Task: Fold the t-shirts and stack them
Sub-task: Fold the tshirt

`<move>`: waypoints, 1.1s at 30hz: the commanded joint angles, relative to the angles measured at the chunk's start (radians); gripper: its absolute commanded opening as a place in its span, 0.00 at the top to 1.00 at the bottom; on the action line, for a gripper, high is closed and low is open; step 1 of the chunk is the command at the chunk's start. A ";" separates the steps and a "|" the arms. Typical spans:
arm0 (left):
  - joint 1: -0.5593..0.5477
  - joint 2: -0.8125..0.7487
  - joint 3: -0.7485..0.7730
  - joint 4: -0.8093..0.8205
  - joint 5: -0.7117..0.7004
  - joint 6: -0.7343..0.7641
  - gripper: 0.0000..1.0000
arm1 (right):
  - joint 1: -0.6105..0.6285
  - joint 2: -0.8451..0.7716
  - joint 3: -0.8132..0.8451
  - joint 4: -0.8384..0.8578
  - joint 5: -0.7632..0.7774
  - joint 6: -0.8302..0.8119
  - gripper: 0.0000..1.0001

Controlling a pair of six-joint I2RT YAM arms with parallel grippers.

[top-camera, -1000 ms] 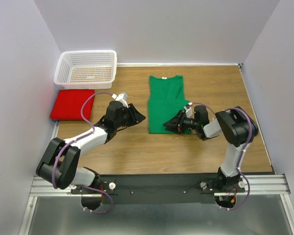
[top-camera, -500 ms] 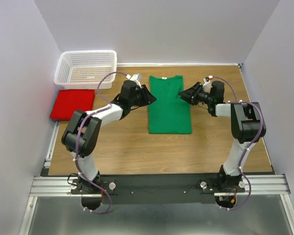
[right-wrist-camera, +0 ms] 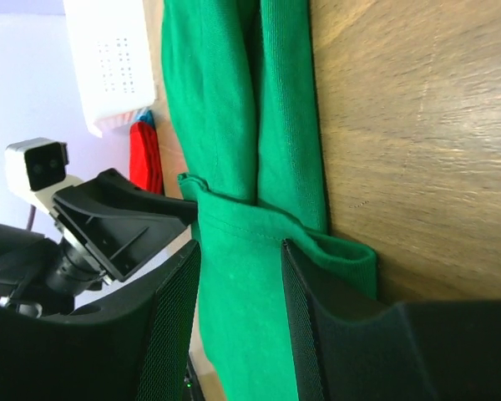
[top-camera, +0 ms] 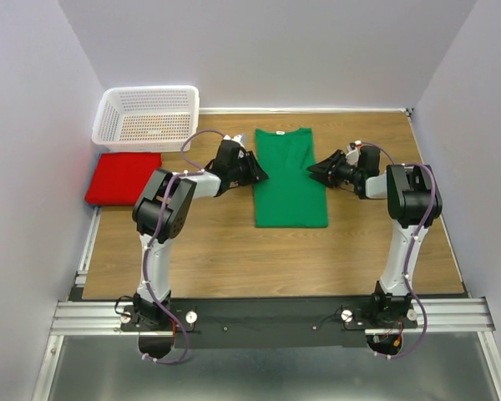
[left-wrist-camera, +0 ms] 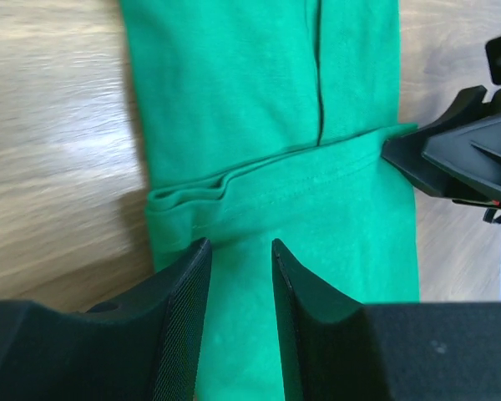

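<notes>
Green t-shirt (top-camera: 289, 180) flat mid-table, sleeves tucked in | left gripper (top-camera: 262, 173) at its 9 o'clock, right gripper (top-camera: 311, 174) at 3 o'clock, both moved up from the near hem, jaws half-spread, pinching nothing | red t-shirt (top-camera: 123, 177) folded, farther out at 9 o'clock | cross-fold likely next.

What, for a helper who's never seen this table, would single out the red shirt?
Find the white basket in the table's far left corner. Just nearer than it lies the red shirt, folded into a compact pad. The green shirt is a long strip mid-table instead.
</notes>
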 commanded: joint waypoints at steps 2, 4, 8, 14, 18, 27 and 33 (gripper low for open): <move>0.019 -0.100 -0.005 -0.033 -0.063 0.023 0.57 | -0.018 -0.055 0.022 -0.048 0.019 -0.024 0.49; 0.029 -0.097 0.038 -0.014 -0.037 0.017 0.57 | -0.017 -0.069 0.053 -0.048 0.020 -0.006 0.49; 0.032 -0.015 0.137 -0.028 -0.013 0.005 0.57 | -0.014 -0.040 0.134 -0.048 0.034 0.014 0.49; 0.033 0.093 0.222 -0.063 0.000 -0.001 0.57 | -0.003 0.068 0.220 -0.048 0.051 0.046 0.49; 0.038 0.139 0.231 -0.089 -0.006 -0.006 0.57 | -0.003 0.114 0.214 -0.055 0.088 0.046 0.49; 0.067 0.109 0.223 -0.177 -0.065 0.020 0.57 | -0.004 0.053 0.217 -0.308 0.243 -0.125 0.49; 0.064 -0.040 0.181 -0.200 -0.120 0.077 0.54 | -0.004 -0.120 0.188 -0.363 0.243 -0.207 0.48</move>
